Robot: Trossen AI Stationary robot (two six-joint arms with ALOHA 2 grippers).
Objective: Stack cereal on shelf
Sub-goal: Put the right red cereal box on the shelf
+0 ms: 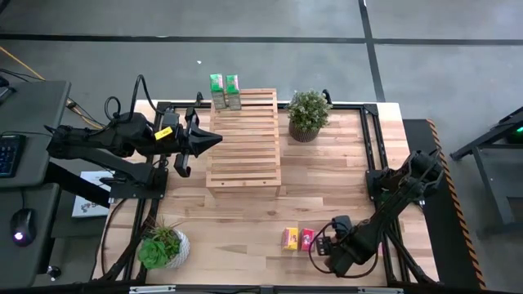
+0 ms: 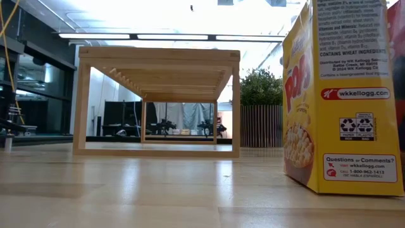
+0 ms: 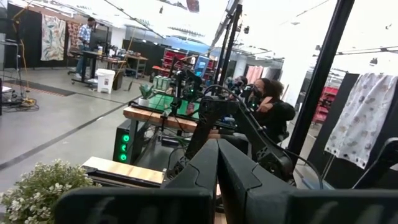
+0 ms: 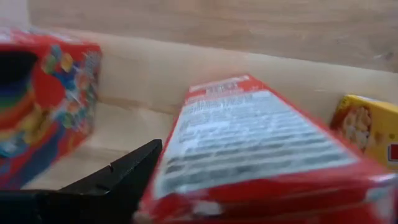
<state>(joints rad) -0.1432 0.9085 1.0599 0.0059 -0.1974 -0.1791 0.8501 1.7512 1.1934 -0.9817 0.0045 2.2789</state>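
The light-wood slatted rack stands mid-table; it also shows in the low view. Two green cereal boxes stand upright side by side on its far end. My left gripper is shut and empty, raised by the rack's left side. A yellow box and a red box stand near the table's near edge. My right gripper is just right of them and is open around a red box. A second red box and the yellow box lie beyond it. My right gripper has the red cereal box between its fingers. One dark finger lies against the box's long side. The box itself hides the other finger. The box points away from the gripper, along the fingers.
A potted plant stands right of the rack's far end, and another stands at the near left corner. The yellow box stands close in front of the low camera. People are in the room beyond the table.
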